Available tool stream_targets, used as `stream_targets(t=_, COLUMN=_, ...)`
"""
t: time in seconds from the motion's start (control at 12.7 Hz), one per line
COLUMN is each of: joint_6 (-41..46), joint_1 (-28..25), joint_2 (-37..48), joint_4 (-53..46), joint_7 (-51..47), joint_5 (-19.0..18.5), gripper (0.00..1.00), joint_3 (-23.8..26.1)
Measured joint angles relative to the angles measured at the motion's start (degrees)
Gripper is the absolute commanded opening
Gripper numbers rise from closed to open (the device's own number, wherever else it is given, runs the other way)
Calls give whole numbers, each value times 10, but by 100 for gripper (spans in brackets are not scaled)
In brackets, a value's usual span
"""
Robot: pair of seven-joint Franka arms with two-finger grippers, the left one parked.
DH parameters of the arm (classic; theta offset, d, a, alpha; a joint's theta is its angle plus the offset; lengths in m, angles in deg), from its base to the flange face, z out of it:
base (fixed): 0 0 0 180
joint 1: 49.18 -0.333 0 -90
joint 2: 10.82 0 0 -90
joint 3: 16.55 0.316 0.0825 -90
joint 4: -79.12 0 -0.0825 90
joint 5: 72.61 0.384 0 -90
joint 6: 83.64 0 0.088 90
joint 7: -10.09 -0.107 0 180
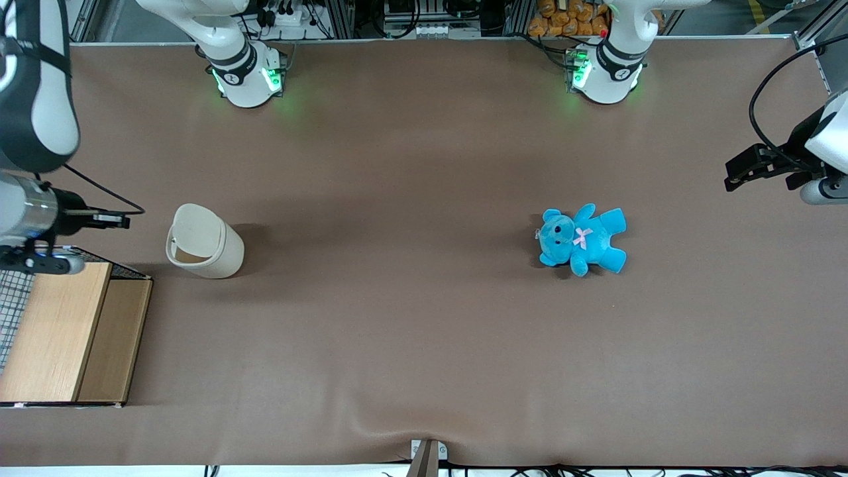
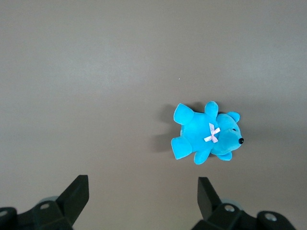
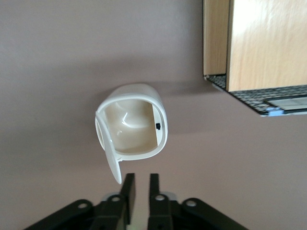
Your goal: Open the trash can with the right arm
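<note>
The cream-white trash can [image 1: 213, 246] stands on the brown table toward the working arm's end. Its flip lid [image 1: 193, 224] is swung up and the mouth is uncovered. In the right wrist view the trash can [image 3: 136, 96] shows its hollow inside, with the lid [image 3: 109, 155] hanging open at one side. My right gripper [image 1: 123, 219] hovers beside the can, apart from it, above the table next to the wooden box. Its fingers [image 3: 142, 178] are close together with only a thin slit and hold nothing; the lid's tip is well clear of the fingertips.
A wooden box [image 1: 66, 331] with a black mesh side sits at the working arm's end, nearer the front camera than the can; it also shows in the right wrist view [image 3: 261, 43]. A blue plush bear [image 1: 582, 238] lies toward the parked arm's end and shows in the left wrist view [image 2: 206, 133].
</note>
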Motion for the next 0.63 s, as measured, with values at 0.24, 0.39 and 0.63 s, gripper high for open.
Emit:
stream_targets(t=0.24, joint_6=0, joint_1=0, joint_2=20, joint_4=-17, joint_7=2, joint_5=0, gripper=100, joint_3=1)
stream_targets(t=0.39, joint_6=1, joint_1=0, joint_2=41, joint_4=-18, joint_7=5, joint_5=0, gripper=100, joint_3=2)
stream_targets(t=0.63, joint_6=6, joint_1=0, joint_2=69, joint_4=-18, joint_7=17, joint_5=0, gripper=100, joint_3=2)
